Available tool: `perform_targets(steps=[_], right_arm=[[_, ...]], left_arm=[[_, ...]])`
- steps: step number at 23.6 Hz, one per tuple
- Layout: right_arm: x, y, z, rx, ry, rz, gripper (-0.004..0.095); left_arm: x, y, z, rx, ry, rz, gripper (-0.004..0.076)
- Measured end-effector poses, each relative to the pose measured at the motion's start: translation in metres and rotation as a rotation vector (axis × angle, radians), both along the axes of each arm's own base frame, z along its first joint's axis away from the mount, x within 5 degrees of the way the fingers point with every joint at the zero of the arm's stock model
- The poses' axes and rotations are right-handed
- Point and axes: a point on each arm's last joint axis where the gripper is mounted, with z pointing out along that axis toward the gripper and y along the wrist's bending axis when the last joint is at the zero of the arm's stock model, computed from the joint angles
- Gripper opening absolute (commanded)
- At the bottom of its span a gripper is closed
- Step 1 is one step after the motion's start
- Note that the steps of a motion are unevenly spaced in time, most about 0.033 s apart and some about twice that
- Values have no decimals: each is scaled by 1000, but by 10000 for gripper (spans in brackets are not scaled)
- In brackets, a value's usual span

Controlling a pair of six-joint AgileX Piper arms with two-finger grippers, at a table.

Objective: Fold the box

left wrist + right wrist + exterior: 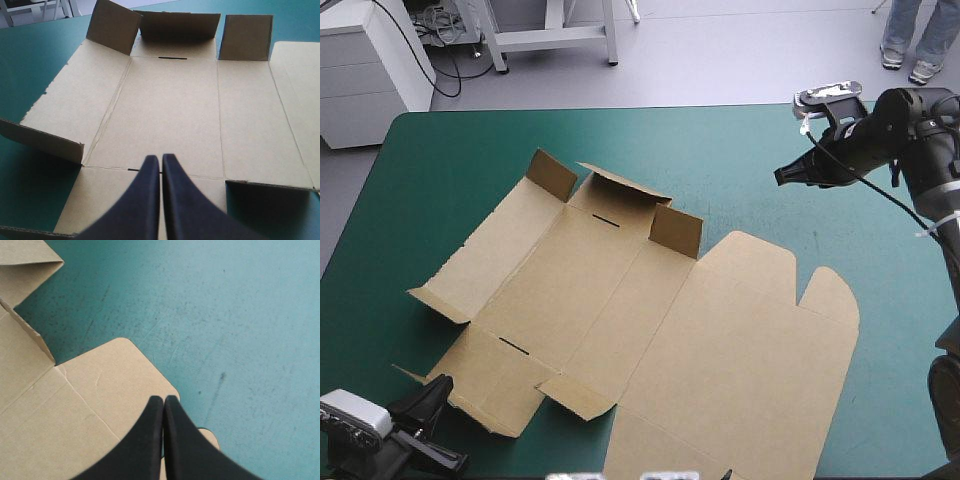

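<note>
The brown box [650,330] lies mostly flat in the middle of the teal-green table, its small end flaps [552,175] bent partly up and its big lid panel [760,370] flat toward the right. My left gripper [438,385] is shut at the box's near-left corner; the left wrist view has its tip [160,158] over the near end panel, pointing along the box floor [170,110]. My right gripper [782,177] is shut and raised above the bare cover beyond the lid; its tip [163,399] hangs over the lid's rounded corner [120,375].
Bare teal-green cover [740,170] stretches along the far and right sides of the box. The table's far edge [620,108] borders grey floor, with a white cabinet [370,60] just beyond the far-left corner.
</note>
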Motion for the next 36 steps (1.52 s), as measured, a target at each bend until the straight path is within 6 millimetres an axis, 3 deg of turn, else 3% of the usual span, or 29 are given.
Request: perform_targets(steps=[3,8,17,21,27,31,36], right_arm=[[-1,8,6,-5,-23,38,-9],[1,19,6,19,-24,101,103],[14,32,-12,77,13,220,521],[19,49,-17,25,7,304,522],[36,94,-11,-35,-60,415,522],[53,121,-34,-42,-24,464,522],[59,151,-68,-106,42,526,518]], left_arm=[[0,0,0,0,0,0,-8],[0,0,0,0,0,0,-8],[0,0,0,0,0,0,-8],[0,0,0,0,0,0,-8],[0,0,0,0,0,0,-8],[0,0,0,0,0,0,-8],[0,0,0,0,0,0,-8]])
